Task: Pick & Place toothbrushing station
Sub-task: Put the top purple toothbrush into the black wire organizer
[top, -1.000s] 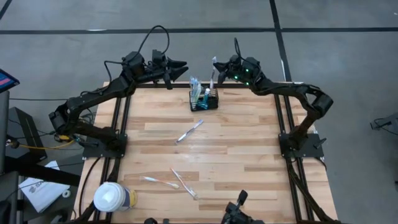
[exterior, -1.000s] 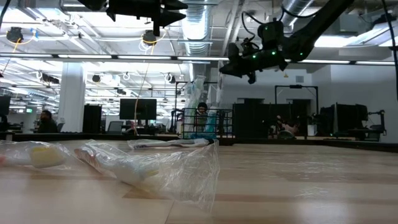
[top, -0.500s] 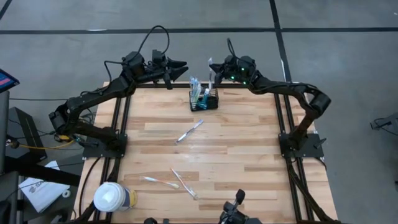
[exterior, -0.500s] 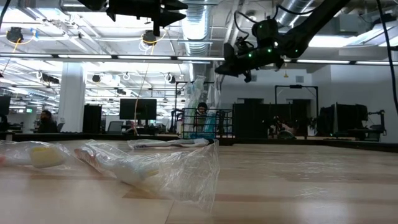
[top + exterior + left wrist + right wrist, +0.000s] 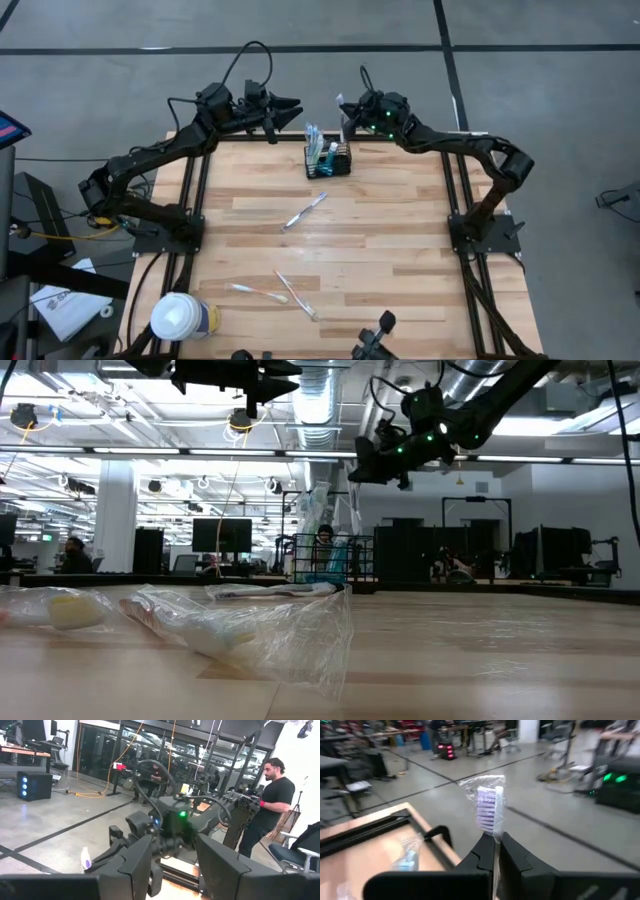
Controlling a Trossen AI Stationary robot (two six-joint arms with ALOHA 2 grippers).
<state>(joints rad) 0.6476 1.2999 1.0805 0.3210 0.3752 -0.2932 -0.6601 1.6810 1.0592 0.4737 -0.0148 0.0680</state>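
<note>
I have the right gripper (image 5: 345,106) up in the air just past the table's far edge, above and a little to the right of the basket (image 5: 328,160). Its fingers (image 5: 487,851) are pinched on a wrapped toothbrush (image 5: 490,806), purple bristles up (the wrapper bunches around the head).

The basket sits on the table (image 5: 400,250) near the middle of the far edge, with several brushes and a teal tube standing in it.

My left gripper (image 5: 290,108) waits high over the far edge, left of the basket, fingers (image 5: 131,865) spread with nothing between them.

Three more wrapped brushes lie loose on the wood: one (image 5: 304,211) mid-table, two (image 5: 257,291) (image 5: 296,294) near the front. A lidded cup (image 5: 182,318) stands at the front left corner.
</note>
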